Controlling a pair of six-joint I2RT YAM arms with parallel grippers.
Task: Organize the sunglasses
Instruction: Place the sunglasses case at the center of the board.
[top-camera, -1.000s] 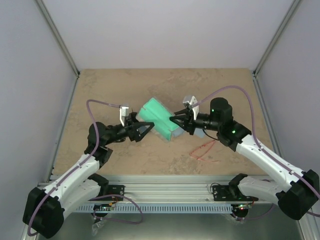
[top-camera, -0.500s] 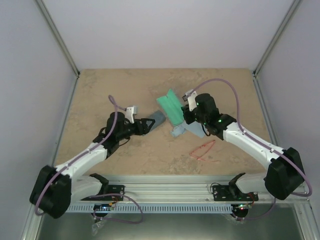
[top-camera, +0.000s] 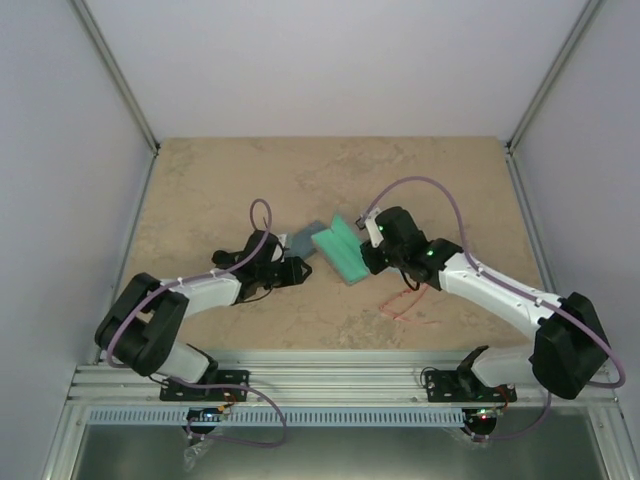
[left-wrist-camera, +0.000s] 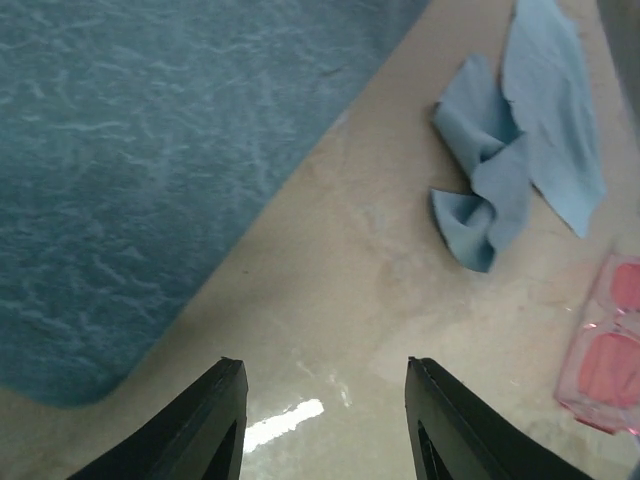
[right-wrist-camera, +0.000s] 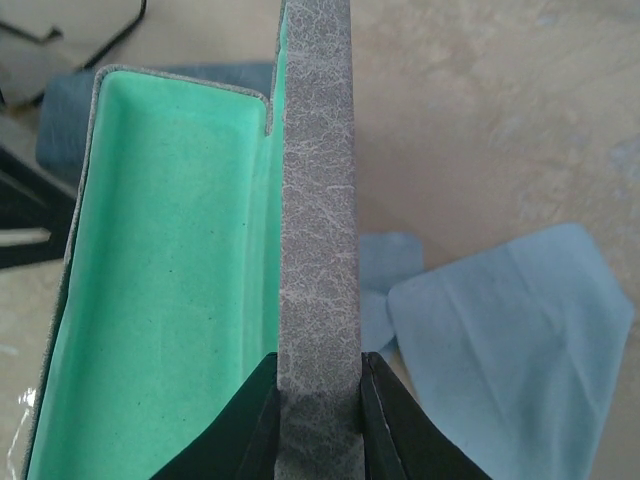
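Observation:
The red-framed sunglasses (top-camera: 405, 300) lie on the table in front of my right arm; their pink lenses (left-wrist-camera: 608, 360) show at the right edge of the left wrist view. My right gripper (right-wrist-camera: 318, 360) is shut on one wall of the open grey case (right-wrist-camera: 318, 200), whose green lining (right-wrist-camera: 170, 290) faces left. From above, that case (top-camera: 340, 252) sits mid-table with the right gripper (top-camera: 363, 248) at its right end. My left gripper (left-wrist-camera: 325, 415) hovers low over bare table, open with nothing between its fingers, just beside the closed blue-grey case (left-wrist-camera: 140, 160). From above, the left gripper (top-camera: 296, 267) is below that case (top-camera: 305, 238).
A crumpled light blue cloth (left-wrist-camera: 520, 160) lies to the right of the blue-grey case. The cloth (right-wrist-camera: 500, 340) spreads under and right of my right gripper. Grey walls enclose the table on three sides.
My left arm has dropped low beside the blue-grey case, its jaws narrowing. My right gripper has swung the open grey case down and slightly right.

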